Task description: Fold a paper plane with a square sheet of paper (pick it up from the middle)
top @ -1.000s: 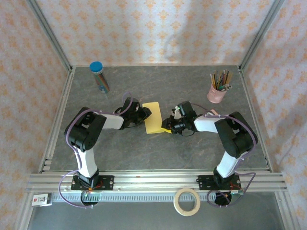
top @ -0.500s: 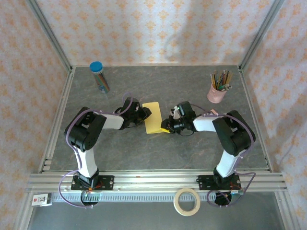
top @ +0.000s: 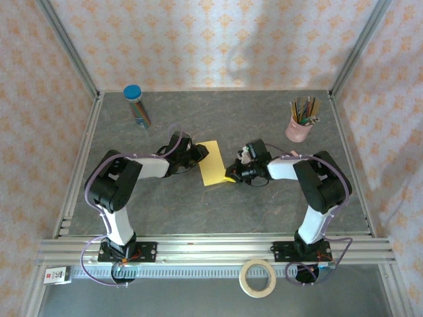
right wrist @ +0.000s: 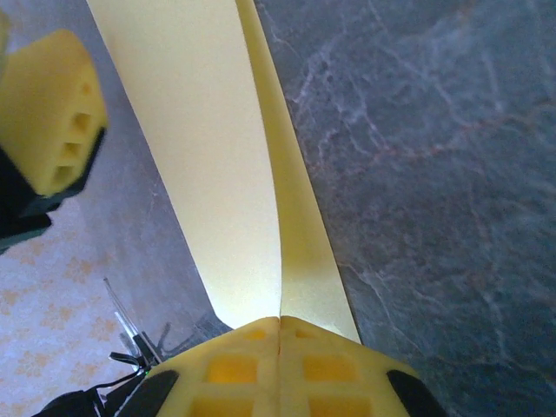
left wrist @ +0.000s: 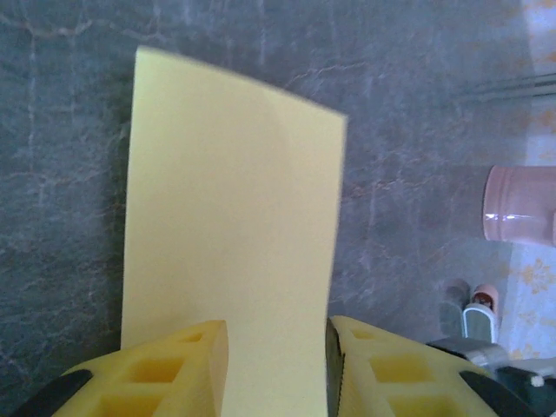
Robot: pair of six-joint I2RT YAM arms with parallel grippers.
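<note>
The sheet of paper (top: 211,172), thin, smooth, yellow and folded to a narrow rectangle, rests on the grey marbled surface (top: 264,119), left of the pink cup (top: 299,129) and nearer than it. The right claw (top: 230,176), at the edge facing the cup, has its yellow cut-out pads pressed together, pinching the sheet's fold. The left claw (top: 200,154), at the edge away from the cup, stands partly spread with the sheet running between its pads.

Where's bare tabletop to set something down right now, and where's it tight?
Free: back strip between the blue-capped tube and the pink pencil cup; near strip between the yellow sheet and the front rail. Crowded: centre, where the left gripper and right gripper meet at the sheet.
</note>
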